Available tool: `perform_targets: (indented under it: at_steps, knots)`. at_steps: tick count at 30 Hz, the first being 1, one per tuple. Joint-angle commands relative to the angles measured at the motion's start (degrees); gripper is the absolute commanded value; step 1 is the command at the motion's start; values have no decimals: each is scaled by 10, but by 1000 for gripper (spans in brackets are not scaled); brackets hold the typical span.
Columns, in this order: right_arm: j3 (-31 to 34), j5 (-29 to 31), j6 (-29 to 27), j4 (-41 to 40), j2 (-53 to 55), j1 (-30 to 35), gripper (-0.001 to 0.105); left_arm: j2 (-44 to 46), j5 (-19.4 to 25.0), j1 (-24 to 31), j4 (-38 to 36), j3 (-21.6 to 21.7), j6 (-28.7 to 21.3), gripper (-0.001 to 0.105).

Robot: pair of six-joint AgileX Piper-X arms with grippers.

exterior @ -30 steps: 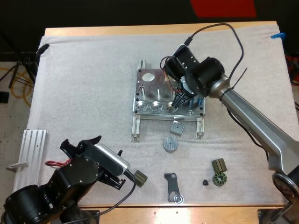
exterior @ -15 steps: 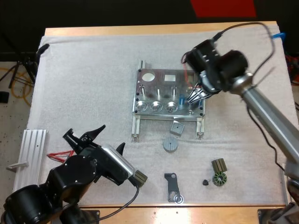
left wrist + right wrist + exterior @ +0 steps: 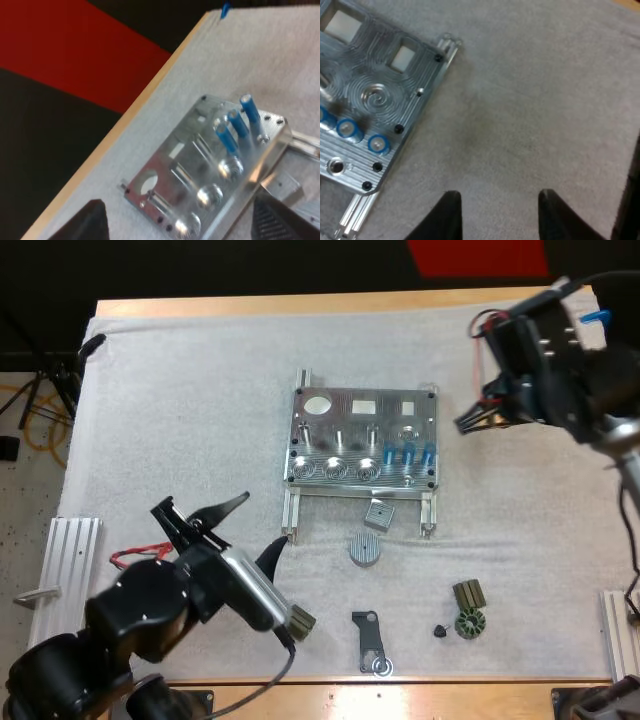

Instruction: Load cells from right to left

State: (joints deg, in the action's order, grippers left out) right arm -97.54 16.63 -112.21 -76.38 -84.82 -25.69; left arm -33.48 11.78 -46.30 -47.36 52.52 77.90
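- Right hand (image 3: 470,423) hangs spread and empty at about 3 o'clock of the metal fixture (image 3: 350,425), well apart from it over the bare mat (image 3: 180,400).
- Left hand (image 3: 185,222) is likewise spread and holds nothing. In the high view it sits at about 7 o'clock of the fixture, facing it.
- 3 blue cells (image 3: 408,452) stand upright, close side by side, at the right end of the fixture's near row.
- 3 round sockets (image 3: 333,469) at 9 o'clock of the cells sit bare, but I judge the job done: the 3 cells are in and both hands draw back.
- Small dark parts (image 3: 468,623) and a grey disc (image 3: 365,549) lie at about 6 o'clock of the fixture, clear of both hands.
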Motion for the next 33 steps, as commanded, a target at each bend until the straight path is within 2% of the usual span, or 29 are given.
perform_targets:
  at_steps: [1, 2, 4, 5, 7, 12, 16, 20, 29, 33]
  knots:
    - [13, -11, 2, -2, 27, 11, 36, 0, -46, 34, 15, 0, -8, 60]
    - [21, -11, 2, -2, 32, 14, 36, 0, -54, 49, 16, 0, -11, 60]
    - [52, -12, 2, -1, 63, 23, 36, 0, -105, 113, 16, 0, -26, 60]
    - [63, -12, 2, 1, 74, 25, 36, 0, -118, 124, 16, 0, -28, 60]
    - [109, -10, 2, 19, 112, 32, 36, 0, -173, 192, 16, 0, -38, 60]
    - [209, -4, 2, 73, 198, 50, 36, 0, -231, 282, 20, 0, -24, 60]
    - [294, 7, -2, 106, 281, 78, 36, 0, -231, 332, 23, 0, -24, 60]
    - [357, 7, -5, 118, 354, 109, 36, 0, -231, 359, 22, 0, -13, 60]
    - [484, 7, -37, 197, 549, 135, 36, 19, -231, 415, 19, 0, 45, 60]
    - [523, -2, -33, 226, 629, 135, 36, 52, -200, 432, 12, 0, 45, 60]
